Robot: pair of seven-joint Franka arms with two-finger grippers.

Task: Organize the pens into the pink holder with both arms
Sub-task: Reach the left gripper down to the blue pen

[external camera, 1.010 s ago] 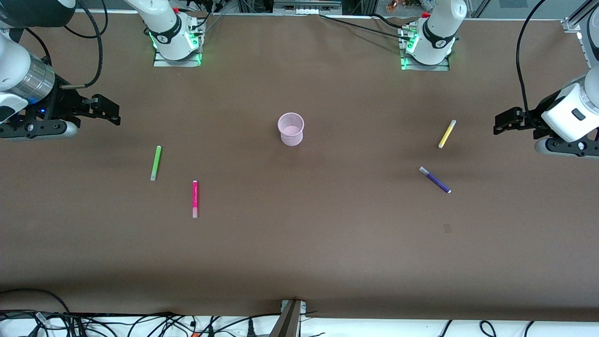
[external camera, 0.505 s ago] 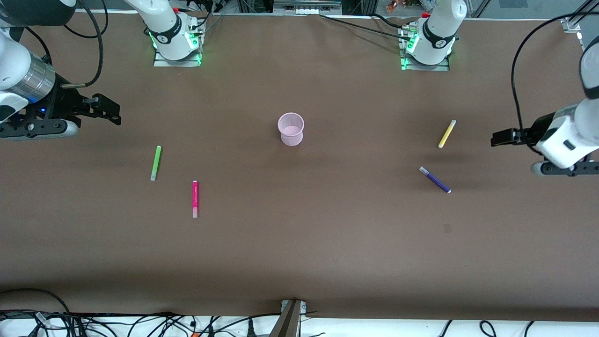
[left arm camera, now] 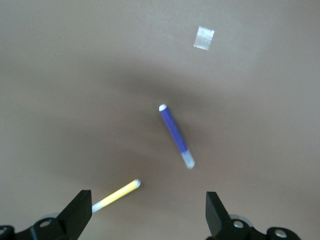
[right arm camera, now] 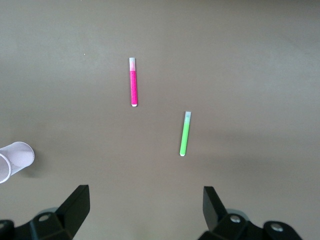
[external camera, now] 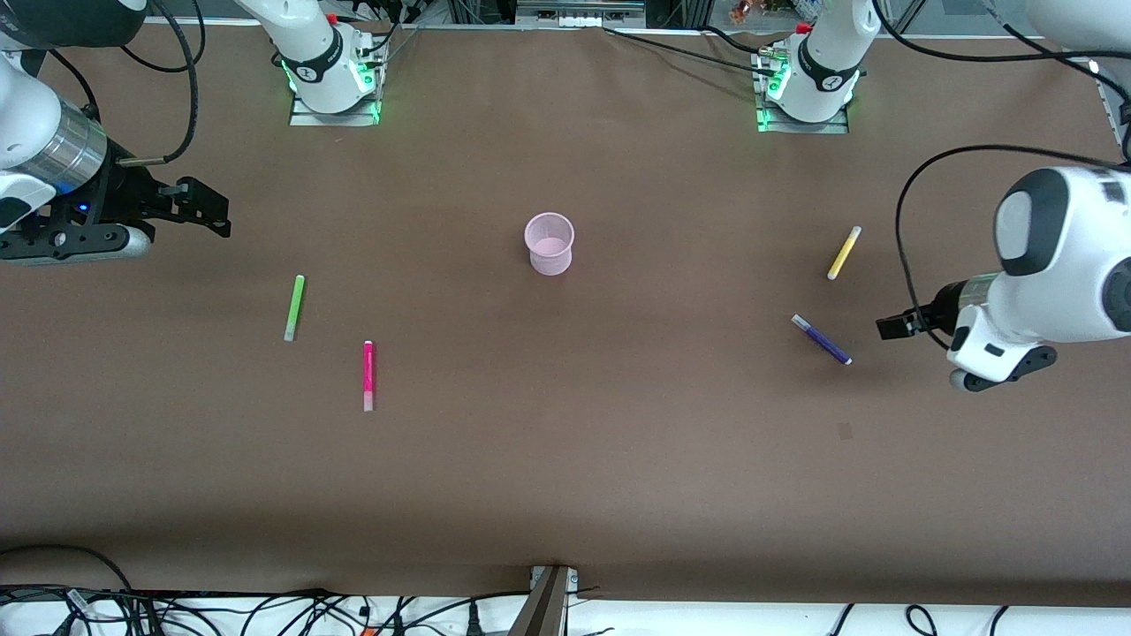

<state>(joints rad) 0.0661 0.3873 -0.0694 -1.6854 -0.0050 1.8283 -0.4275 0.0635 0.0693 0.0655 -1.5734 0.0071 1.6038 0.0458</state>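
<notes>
The pink holder (external camera: 550, 244) stands upright at the table's middle. The light green pen (external camera: 293, 306) and the magenta pen (external camera: 368, 375) lie toward the right arm's end. The yellow pen (external camera: 844, 253) and the dark purple pen (external camera: 821, 339) lie toward the left arm's end. My left gripper (external camera: 891, 325) is open and empty, in the air beside the purple pen; its wrist view shows the purple pen (left arm camera: 176, 135) and the yellow pen (left arm camera: 116, 195) ahead of its fingers (left arm camera: 214, 212). My right gripper (external camera: 212, 214) is open and empty, waiting above the table's end; its wrist view shows the green pen (right arm camera: 185, 133), magenta pen (right arm camera: 133, 82) and holder (right arm camera: 14, 159).
A small pale patch (external camera: 845, 431) marks the brown table cover nearer the front camera than the purple pen; it also shows in the left wrist view (left arm camera: 204, 38). Both arm bases (external camera: 331, 75) stand along the table's robot edge. Cables (external camera: 265, 609) lie along the edge by the camera.
My left arm has swung in and turned, bringing its gripper from beside the yellow pen down to beside the purple pen. The right arm, pens and holder have not moved.
</notes>
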